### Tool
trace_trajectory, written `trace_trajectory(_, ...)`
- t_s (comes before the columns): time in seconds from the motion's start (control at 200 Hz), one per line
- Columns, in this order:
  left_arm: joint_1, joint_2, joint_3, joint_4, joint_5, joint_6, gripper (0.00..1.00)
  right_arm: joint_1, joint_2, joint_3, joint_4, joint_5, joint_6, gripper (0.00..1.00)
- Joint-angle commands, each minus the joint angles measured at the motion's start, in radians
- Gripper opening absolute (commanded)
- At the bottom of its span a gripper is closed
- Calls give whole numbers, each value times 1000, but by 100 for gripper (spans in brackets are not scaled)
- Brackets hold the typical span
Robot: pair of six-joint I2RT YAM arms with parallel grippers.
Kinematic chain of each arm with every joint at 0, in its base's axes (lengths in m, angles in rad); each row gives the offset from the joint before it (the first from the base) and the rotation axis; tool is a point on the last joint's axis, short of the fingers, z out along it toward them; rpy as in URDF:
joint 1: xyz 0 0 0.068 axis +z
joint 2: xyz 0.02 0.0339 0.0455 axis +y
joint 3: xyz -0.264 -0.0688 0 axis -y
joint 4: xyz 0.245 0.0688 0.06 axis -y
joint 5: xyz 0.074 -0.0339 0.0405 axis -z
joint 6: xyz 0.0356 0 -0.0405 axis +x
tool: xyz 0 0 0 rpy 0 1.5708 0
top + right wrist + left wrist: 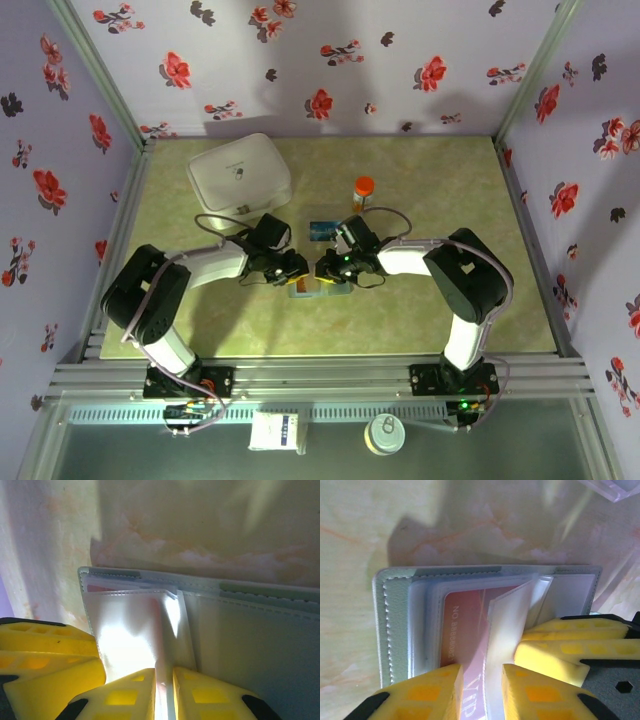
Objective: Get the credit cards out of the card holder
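The card holder [395, 625] lies open and flat at the middle of the table [450, 200], its long axis running left to right between the two arms. Its stitched edge is on the left of the left wrist view. A red card [465, 630] sits in a clear pocket, its long axis pointing straight at the left gripper [482, 690]. Those fingers stand a little apart around the card's end and a loose clear sleeve [130, 630] — whether they pinch it, there's no telling. The right gripper [164, 690] is part shut around that sleeve. Further back — near the orange-capped bottle [363, 190] — lies a blue-teal card [322, 230].
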Motion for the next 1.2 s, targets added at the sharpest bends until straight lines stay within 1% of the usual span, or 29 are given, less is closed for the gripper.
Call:
trace_trajectory(0.0, -8, 19, 29, 3, 18, -12, 25, -7, 12, -26, -14, 4, 13, 19)
trace_trajectory(0.27, -13, 40, 60, -1, 27, -11, 17, -7, -10, -27, -8, -3, 19, 20)
trace_trajectory(0.495, -19, 45, 90, -21, 29, -6, 14, -17, -93, -36, -42, 36, 10, 26)
trace_trajectory(0.745, -39, 64, 135, -48, 27, -5, 14, -66, -209, -80, -72, 104, 7, 27)
trace_trajectory(0.995, -70, 148, 226, -71, 39, 6, 14, -109, -306, -125, -106, 148, -2, 27)
trace_trajectory(1.115, -90, 192, 274, -80, 49, 9, 16, -120, -335, -143, -115, 154, -2, 28)
trace_trajectory(1.195, -101, 218, 297, -84, 54, 9, 18, -125, -349, -156, -121, 160, -2, 28)
